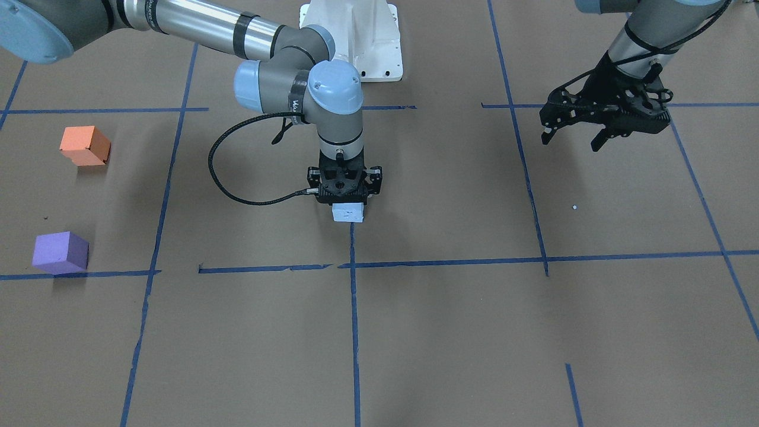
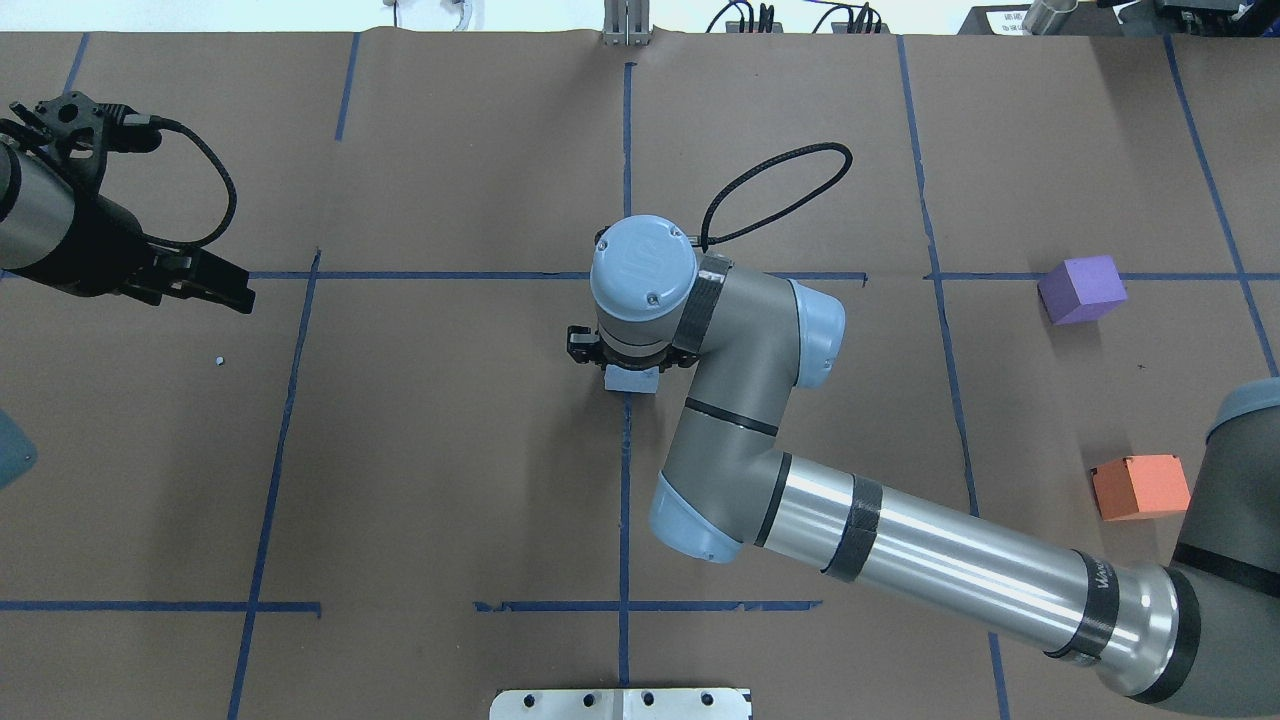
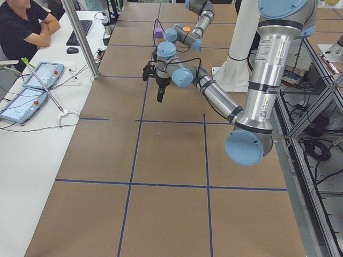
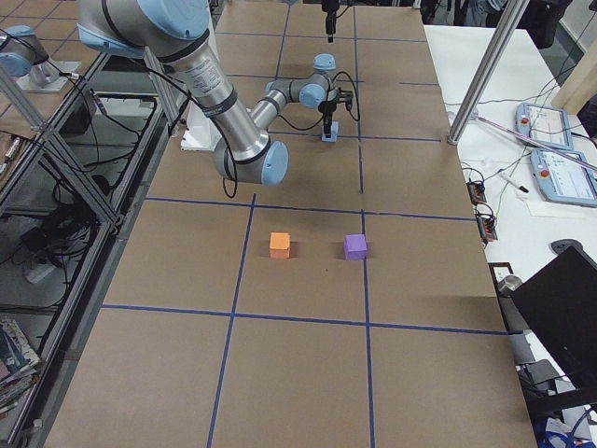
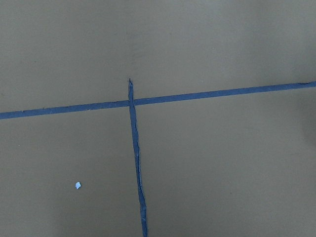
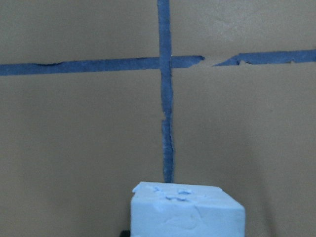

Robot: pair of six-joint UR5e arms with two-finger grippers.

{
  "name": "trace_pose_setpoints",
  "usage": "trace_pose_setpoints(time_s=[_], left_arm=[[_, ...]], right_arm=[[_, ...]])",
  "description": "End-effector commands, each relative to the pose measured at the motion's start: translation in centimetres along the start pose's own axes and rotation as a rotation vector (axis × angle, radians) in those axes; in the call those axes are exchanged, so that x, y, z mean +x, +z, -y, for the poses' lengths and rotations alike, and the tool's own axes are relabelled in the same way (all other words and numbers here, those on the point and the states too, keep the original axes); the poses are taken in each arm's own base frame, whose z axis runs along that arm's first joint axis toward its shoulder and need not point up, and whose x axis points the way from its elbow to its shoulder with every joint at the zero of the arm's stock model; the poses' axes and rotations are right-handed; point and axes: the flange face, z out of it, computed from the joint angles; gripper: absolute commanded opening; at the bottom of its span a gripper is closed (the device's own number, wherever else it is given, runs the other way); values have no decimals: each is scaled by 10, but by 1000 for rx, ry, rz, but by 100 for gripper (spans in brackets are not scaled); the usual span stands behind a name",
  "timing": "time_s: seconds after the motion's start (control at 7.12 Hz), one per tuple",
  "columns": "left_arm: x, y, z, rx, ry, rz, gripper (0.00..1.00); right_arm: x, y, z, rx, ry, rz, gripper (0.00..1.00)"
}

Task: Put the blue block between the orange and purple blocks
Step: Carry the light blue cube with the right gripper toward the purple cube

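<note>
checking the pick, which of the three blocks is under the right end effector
The pale blue block, mid-table, directly below the right end effector; the orange block and purple block sit far off to one side.

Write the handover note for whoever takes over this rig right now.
Left pincer: open, empty, above the surface on its own side.
Right pincer: pointing down over the blue block, centre of the workspace; grip cannot be confirmed.
Orange block and purple block: on the robot's right, apart, gap free.
Done: block reached. Left: carry it into that gap, release.
</note>
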Motion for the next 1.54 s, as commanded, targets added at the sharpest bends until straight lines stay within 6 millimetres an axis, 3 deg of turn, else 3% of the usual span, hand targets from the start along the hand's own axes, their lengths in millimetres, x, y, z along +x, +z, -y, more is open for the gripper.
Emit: trace_pose_setpoints(time_s=[0.0, 0.28, 0.42, 0.7, 0.84, 1.26, 1.4], left_arm=[[0, -1, 0, 3, -3, 0, 100], [1, -2, -1, 4, -3, -2, 100], [2, -5, -2, 8, -2, -4, 100], [-9, 0, -9, -4, -11, 14, 100], [-15, 1, -12, -9, -13, 21, 100], [-14, 0, -12, -7, -12, 19, 100], [-13, -2, -13, -4, -9, 16, 100]], right_arm=[[38, -55, 28, 29, 34, 51, 2], [165, -104, 9, 35, 12, 80, 2], [226, -115, -2, 31, 41, 58, 3], [365, -118, 1, 4, -18, -33, 4], [427, -107, -8, 5, -43, -50, 4], [501, -73, 13, -68, -38, -83, 4], [510, -58, 15, -88, -34, -103, 4]])
